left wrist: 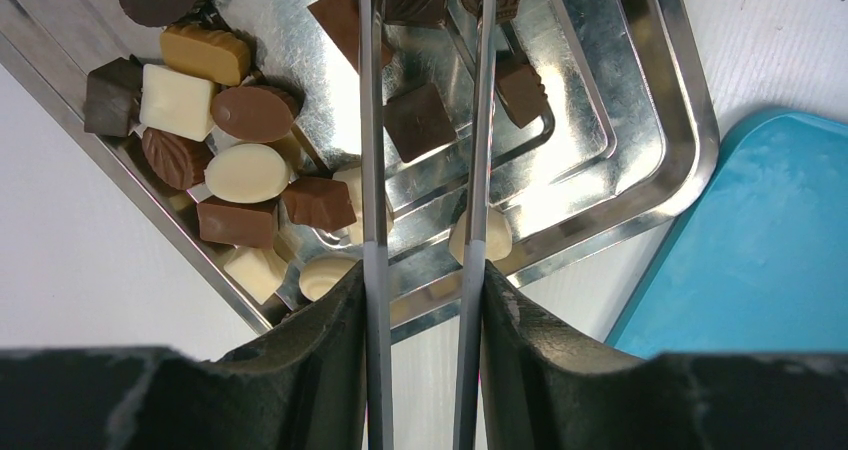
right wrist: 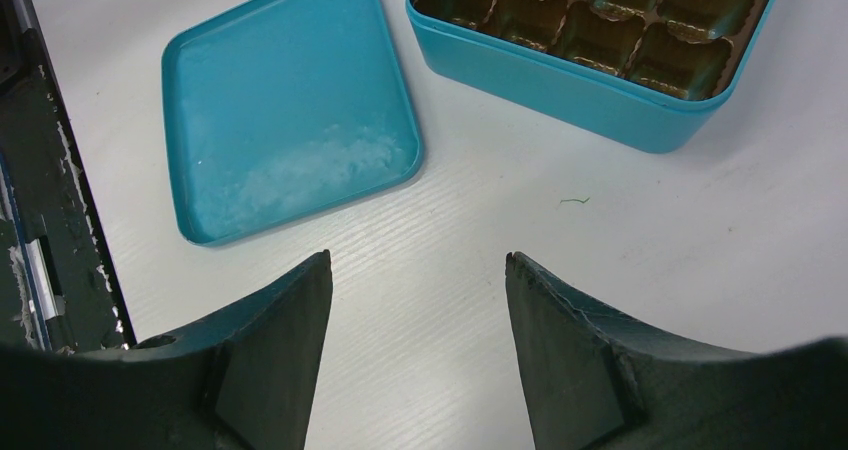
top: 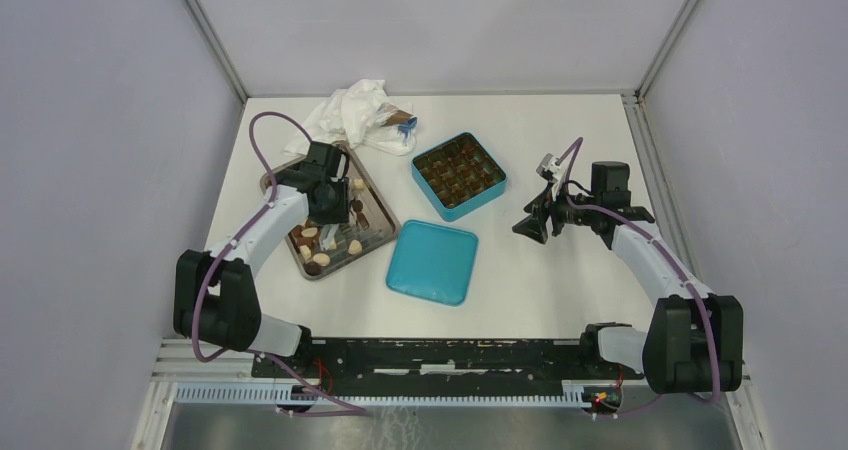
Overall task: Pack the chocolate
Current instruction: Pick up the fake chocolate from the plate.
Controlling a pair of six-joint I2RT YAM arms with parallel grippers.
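Chocolate [left wrist: 250, 115] heaped on steel tray [left wrist: 640, 170] | left gripper [left wrist: 426, 30] clasping tongs, blades slightly apart, straddling 1 dark square [left wrist: 420, 120] | right gripper [right wrist: 415, 270] wide, empty

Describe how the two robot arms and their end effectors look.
Left arm and right arm: white links, black joints, a purple cable looping along each. The left end effector has broad black fingers holding long thin silvery tongs; the right end effector has broad black fingers.

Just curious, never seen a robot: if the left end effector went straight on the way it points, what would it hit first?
Most likely the dark square chocolate framed between its tongs, lying on the metal tray; how high the left end effector sits is unclear.
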